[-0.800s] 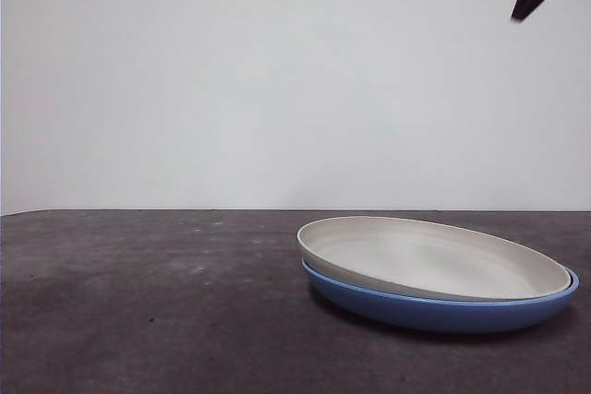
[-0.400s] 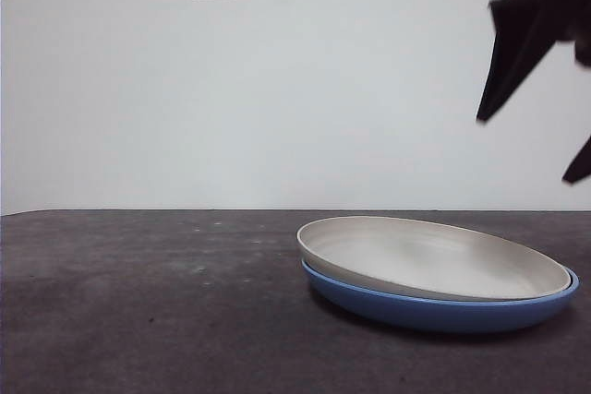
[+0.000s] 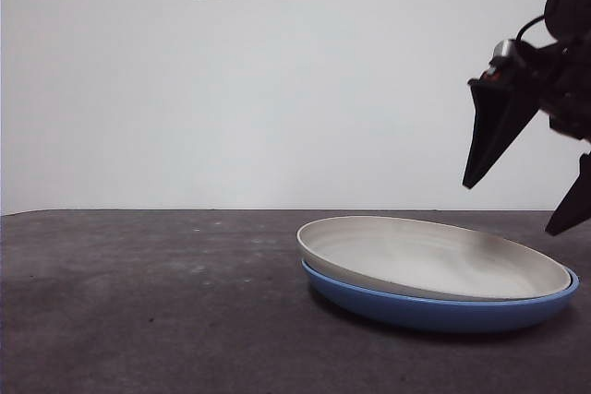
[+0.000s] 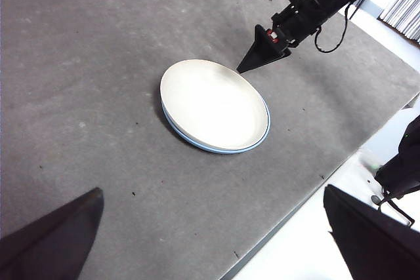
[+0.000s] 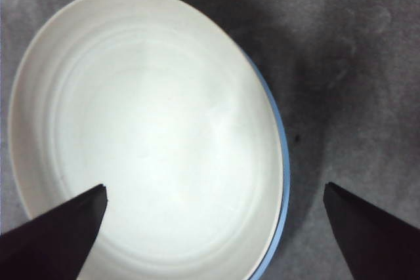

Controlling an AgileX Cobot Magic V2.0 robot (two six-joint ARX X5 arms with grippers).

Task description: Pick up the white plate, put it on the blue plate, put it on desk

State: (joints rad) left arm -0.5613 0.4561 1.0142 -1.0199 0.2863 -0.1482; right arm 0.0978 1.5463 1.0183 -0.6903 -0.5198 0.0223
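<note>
The right gripper [image 3: 522, 193] is hanging with jaws spread wide, empty, just above the right rim of the white plate [image 3: 434, 257]. That plate is sitting nested on the blue plate [image 3: 443, 313], which is resting on the desk [image 3: 148, 302]. The left gripper [image 4: 213, 240] is waiting well apart, jaws also spread. Stacking looks done; lifting the white plate off onto the desk seems left.

Open desk [image 3: 138, 302] all round stacked plates; right end effector [image 3: 526, 200] above rim.
</note>
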